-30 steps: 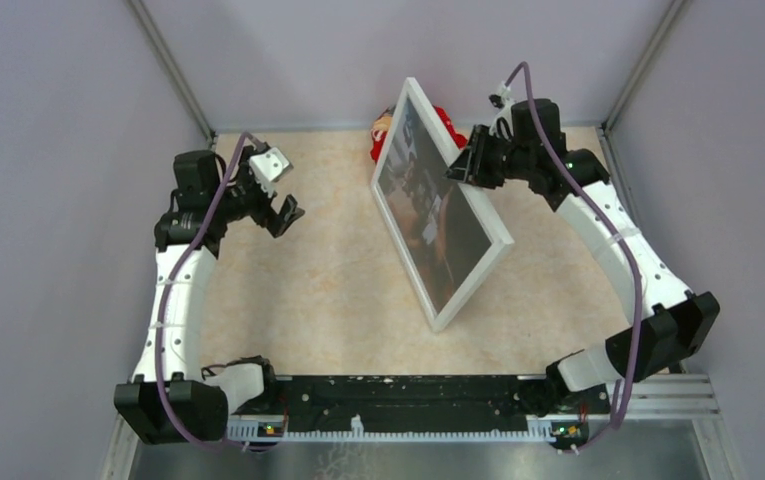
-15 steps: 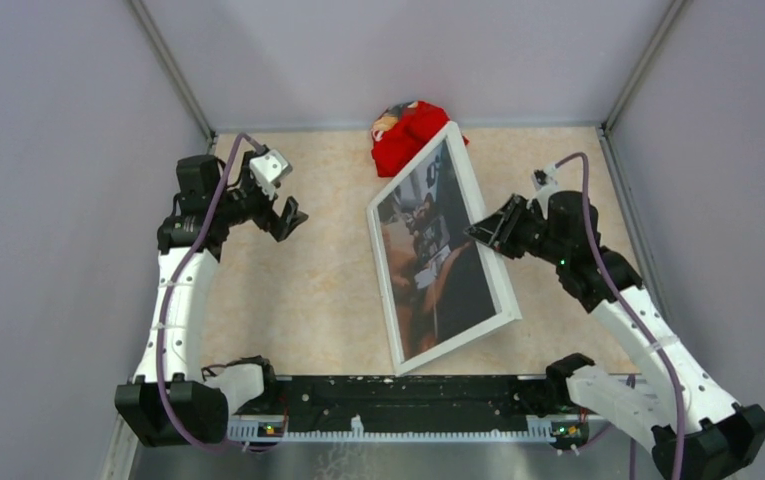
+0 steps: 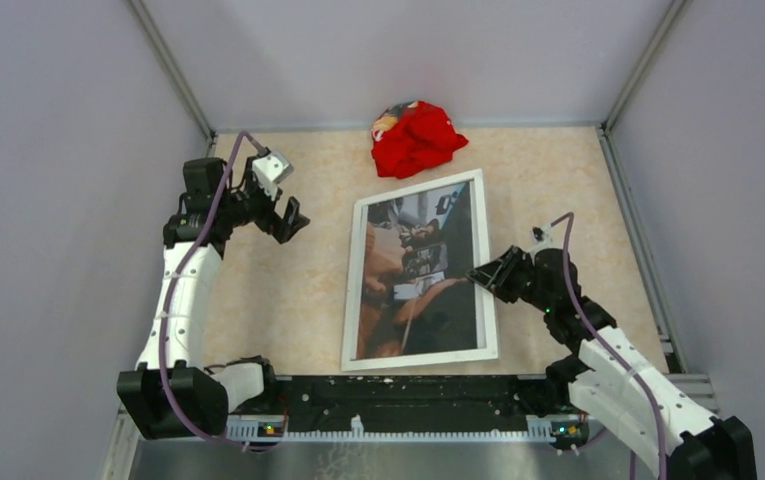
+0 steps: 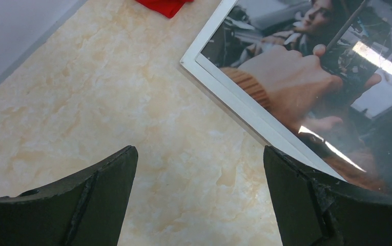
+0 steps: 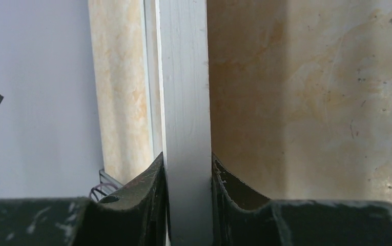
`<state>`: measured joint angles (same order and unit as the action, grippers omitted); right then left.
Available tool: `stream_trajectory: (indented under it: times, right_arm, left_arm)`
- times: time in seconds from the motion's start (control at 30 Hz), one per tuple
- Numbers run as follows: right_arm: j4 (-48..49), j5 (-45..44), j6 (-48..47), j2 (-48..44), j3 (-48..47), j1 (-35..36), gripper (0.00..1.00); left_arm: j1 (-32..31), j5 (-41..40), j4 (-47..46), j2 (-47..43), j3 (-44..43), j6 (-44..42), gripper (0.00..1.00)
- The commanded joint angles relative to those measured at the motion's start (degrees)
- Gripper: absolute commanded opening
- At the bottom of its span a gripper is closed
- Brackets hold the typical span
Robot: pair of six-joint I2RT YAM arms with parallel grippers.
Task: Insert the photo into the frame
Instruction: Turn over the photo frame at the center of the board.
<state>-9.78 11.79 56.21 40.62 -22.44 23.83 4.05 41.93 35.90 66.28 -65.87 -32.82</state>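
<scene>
The frame (image 3: 351,290) is face up over the table's middle, tilted with its right edge held up, its white border all round. The photo (image 3: 413,270) shows through the pane, dark with orange-brown and white patches. My right gripper (image 3: 480,275) is shut on the frame's right edge, about halfway along. In the right wrist view that pale edge (image 5: 183,92) runs up between the two fingers of the right gripper (image 5: 187,174). Left of the frame's far corner, my left gripper (image 3: 288,218) hangs open over bare table. Its wrist view shows the left gripper (image 4: 199,169) empty, with the frame's corner (image 4: 245,110) and the photo (image 4: 296,72) beyond.
A crumpled red cloth (image 3: 415,138) lies at the back of the table, just beyond the frame's far edge, and its tip (image 4: 165,5) shows in the left wrist view. Grey walls close in three sides. The black arm rail (image 3: 408,395) runs along the near edge.
My right arm has swung the frame down from standing on edge to a low tilt, face up, pulling back toward the near side. The left gripper has barely moved.
</scene>
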Motion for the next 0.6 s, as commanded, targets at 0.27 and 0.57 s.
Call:
stream_trajectory:
  times: [0.27, 0.57]
  right_arm:
    - [17.08, -3.09, -6.95, 27.16, 3.49, 0.21, 0.01]
    - [21.96, -5.88, -11.77, 33.24, 2.54, 0.23, 0.31]
  left_arm:
    - [0.34, -2.44, -4.46, 1.67, 1.74, 1.39, 0.99]
    - [0.43, -2.95, -5.40, 2.63, 3.18, 2.37, 0.99]
